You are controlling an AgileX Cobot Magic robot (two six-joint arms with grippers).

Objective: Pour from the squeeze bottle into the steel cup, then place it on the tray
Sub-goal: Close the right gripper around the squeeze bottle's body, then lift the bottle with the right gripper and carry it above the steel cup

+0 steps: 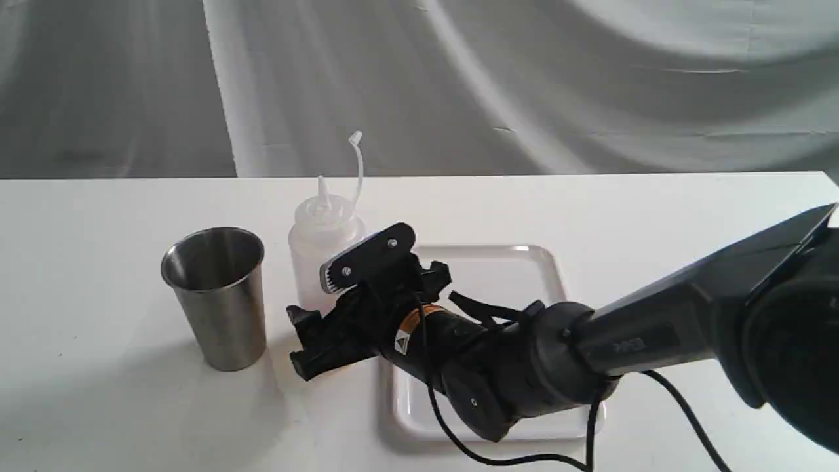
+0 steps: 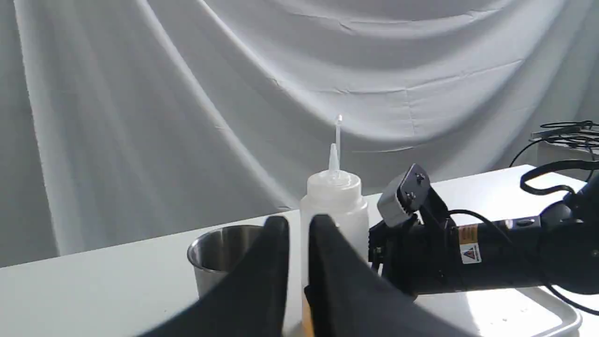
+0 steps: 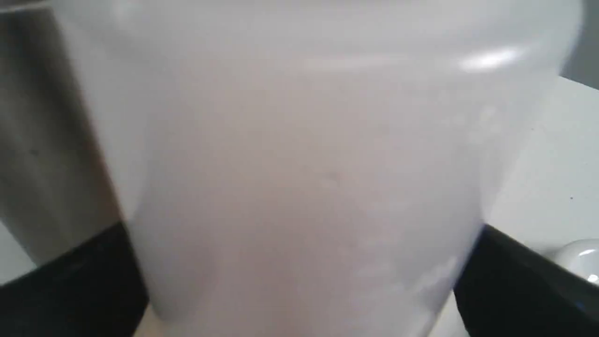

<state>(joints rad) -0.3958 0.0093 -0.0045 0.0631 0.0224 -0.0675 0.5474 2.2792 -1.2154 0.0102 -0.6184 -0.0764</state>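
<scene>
The squeeze bottle (image 1: 324, 246) stands upright on the white table, nozzle up and its cap strap curling above it; a trace of orange shows at its base. My right gripper (image 1: 305, 341) reaches in low from the right and is closing on the bottle's lower body. In the right wrist view the bottle (image 3: 299, 164) fills the frame, with black fingers (image 3: 70, 290) at both sides. The steel cup (image 1: 213, 295) stands just left of the bottle, upright and open. The tray (image 1: 498, 275) lies flat under my right arm. My left gripper (image 2: 299, 220) hovers well above the table, shut with nothing in it, in front of the cup (image 2: 220, 243) and bottle (image 2: 334, 201).
A grey draped cloth hangs behind the table's far edge. My right arm and its black cable (image 1: 524, 459) cross over the tray. Cables and a black box (image 2: 566, 135) sit beyond the table's far right.
</scene>
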